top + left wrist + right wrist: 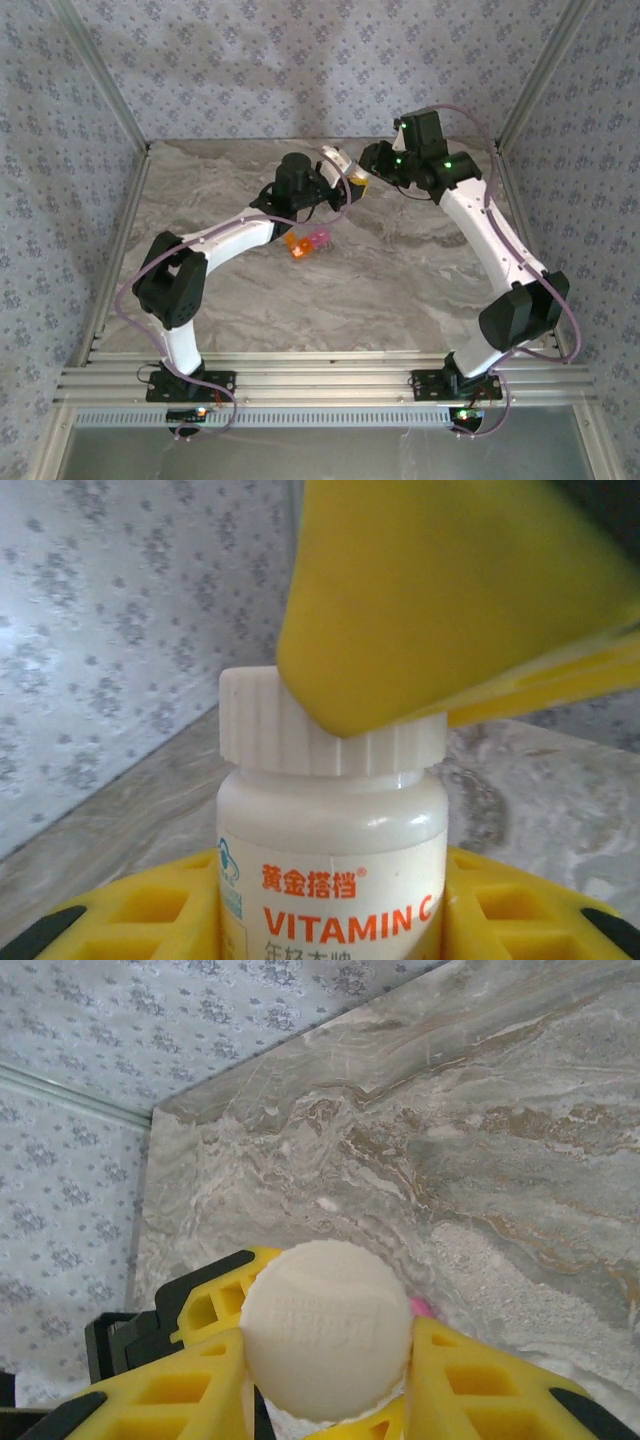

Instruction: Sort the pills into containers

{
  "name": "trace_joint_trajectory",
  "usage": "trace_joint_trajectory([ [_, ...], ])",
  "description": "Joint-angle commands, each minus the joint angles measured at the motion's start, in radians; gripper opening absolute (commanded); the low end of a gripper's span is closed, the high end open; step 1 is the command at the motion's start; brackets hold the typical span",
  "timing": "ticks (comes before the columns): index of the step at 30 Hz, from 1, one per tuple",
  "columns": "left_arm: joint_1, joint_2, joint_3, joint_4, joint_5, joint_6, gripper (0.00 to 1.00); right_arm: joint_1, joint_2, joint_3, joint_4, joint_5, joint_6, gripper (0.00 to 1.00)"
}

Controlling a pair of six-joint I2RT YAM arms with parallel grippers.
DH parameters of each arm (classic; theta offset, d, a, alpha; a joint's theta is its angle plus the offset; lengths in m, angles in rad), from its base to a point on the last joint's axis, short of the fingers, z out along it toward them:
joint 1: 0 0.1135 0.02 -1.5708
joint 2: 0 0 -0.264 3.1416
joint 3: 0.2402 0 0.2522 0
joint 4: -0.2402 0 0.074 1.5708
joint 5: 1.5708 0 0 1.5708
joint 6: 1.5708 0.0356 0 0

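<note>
Above the marble table point(400, 280), we see the left gripper point(330, 925) clamped around a Vitamin C bottle point(330, 850), while the right gripper point(325, 1385) is closed on its ribbed white cap point(325, 1325). We judge the bottle light, rigid and glossy, and the ribs give purchase. The orange-and-pink strip of containers point(308, 243), feather-light and likely to skid, lies on the table below, untouched.
</note>
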Motion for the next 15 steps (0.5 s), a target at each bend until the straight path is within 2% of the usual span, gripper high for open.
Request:
trace_joint_trajectory([
  [1, -0.035, -0.035, 0.023, 0.146, -0.067, 0.054, 0.00, 0.005, 0.032, 0.025, 0.010, -0.071, 0.093, 0.39],
  [3, -0.023, -0.033, 0.025, 0.135, -0.044, 0.044, 0.00, -0.029, 0.018, 0.042, 0.014, -0.095, 0.069, 0.47],
  [5, -0.006, -0.033, 0.025, 0.132, -0.011, 0.016, 0.00, -0.071, -0.012, 0.043, 0.038, -0.133, 0.042, 0.61],
  [8, 0.030, -0.033, 0.027, 0.136, 0.073, -0.035, 0.00, -0.128, -0.061, 0.032, 0.085, -0.207, -0.018, 0.72],
  [15, 0.090, -0.012, 0.073, 0.120, 0.334, -0.129, 0.00, -0.211, -0.071, 0.029, 0.127, -0.425, -0.171, 0.79],
])
